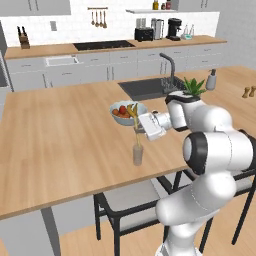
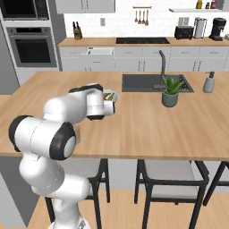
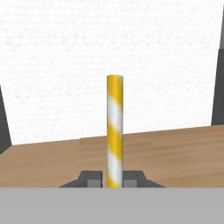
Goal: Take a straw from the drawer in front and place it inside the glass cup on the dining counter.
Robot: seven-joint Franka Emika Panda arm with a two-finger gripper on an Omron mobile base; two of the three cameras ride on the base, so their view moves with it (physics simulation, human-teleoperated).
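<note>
Gripper point(image 3: 114, 181) pinched on the straw point(image 3: 114, 131) around its middle, stick upright between the finger tips. Directly below, glass cup point(image 1: 137, 155) on the dining counter point(image 1: 60, 145). Probably light, stiff, slick; best gripped mid-length, gently, clear of the rim.

Left base view: from behind the arm's left, looking forward and down across the desk point(image 1: 60, 145) toward the tiled back wall.
Right base view: from behind its right, same direction.
Shared: desk, sink point(image 1: 145, 88) point(image 2: 152, 82), fruit bowl point(image 1: 127, 111) point(image 2: 110, 95).
Hand view: very close, level along the desk, facing a white wall.
</note>
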